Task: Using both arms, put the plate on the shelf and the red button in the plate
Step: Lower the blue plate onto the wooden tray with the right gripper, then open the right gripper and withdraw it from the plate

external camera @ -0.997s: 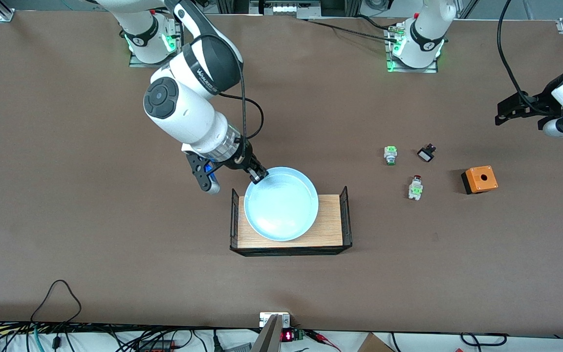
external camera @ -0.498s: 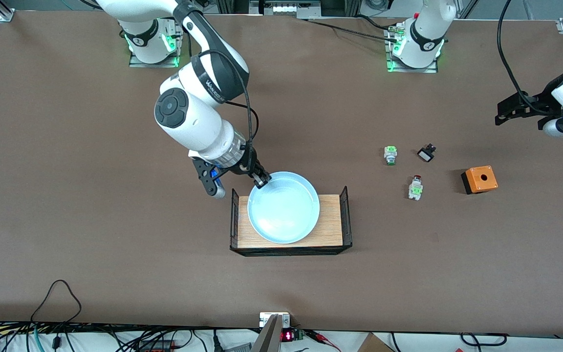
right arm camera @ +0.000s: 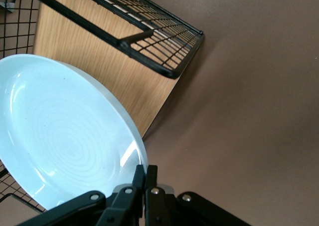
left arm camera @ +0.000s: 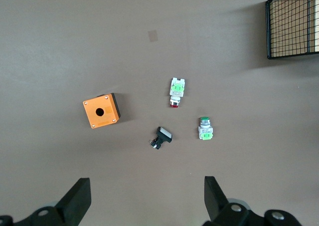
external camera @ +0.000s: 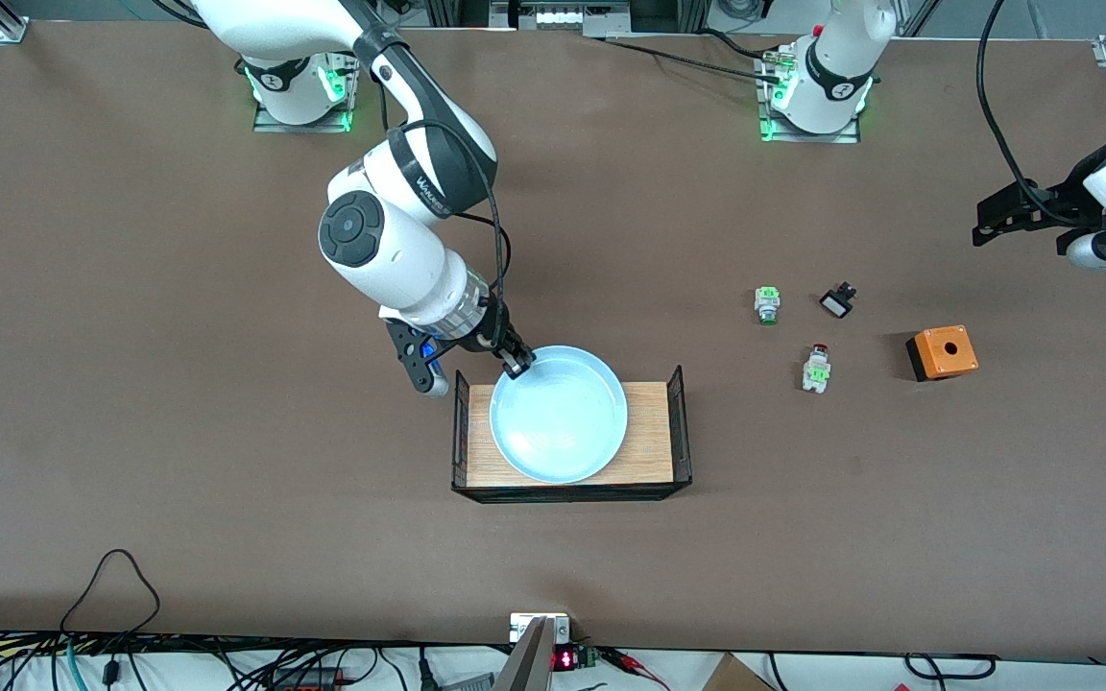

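Right tool [right arm camera: 144, 178] pinches plate [right arm camera: 60, 136] rim, clearest from its wrist.

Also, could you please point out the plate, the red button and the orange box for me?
plate [external camera: 558, 422], front view, middle of its pale blue inner surface.
red button [external camera: 816, 369], front view, on its white and green body.
orange box [external camera: 944, 351], front view, orange top face beside the round hole.

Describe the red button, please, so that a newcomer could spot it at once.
Start at the orange box toward the left arm's end. Of three small parts beside it, the red button lies nearest the front camera. Only it has a dark red cap.
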Robot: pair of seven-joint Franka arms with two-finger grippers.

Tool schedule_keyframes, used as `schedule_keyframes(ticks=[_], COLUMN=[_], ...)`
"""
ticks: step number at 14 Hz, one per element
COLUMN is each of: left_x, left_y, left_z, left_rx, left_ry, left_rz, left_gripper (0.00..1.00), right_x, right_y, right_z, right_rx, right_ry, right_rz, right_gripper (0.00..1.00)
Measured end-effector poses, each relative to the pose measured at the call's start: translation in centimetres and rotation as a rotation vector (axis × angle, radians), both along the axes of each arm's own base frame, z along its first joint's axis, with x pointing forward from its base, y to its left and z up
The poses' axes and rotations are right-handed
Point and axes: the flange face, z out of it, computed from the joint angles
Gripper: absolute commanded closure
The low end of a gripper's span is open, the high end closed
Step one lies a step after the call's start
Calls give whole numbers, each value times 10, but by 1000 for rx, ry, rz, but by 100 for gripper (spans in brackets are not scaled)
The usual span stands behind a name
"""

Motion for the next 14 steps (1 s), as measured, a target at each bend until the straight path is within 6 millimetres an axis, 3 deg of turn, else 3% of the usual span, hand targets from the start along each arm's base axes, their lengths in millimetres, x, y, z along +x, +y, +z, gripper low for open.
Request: schedule_keyframes(ticks=[7, 9, 14], left_x=[0, 0, 0], left_y=[0, 0, 0], left_z=[0, 0, 0], left_rx=[0, 0, 0], left_ry=[0, 0, 0], left_rz=[0, 0, 0], left_gripper=[0, 0, 0], right_x=[1, 2, 6], right_y=[9, 9, 4], right_z=[-23, -27, -27], right_rx=[-1, -2, -5], right_ry=[-18, -20, -25], right_rz=[0, 4, -5], right_gripper=[100, 1, 0])
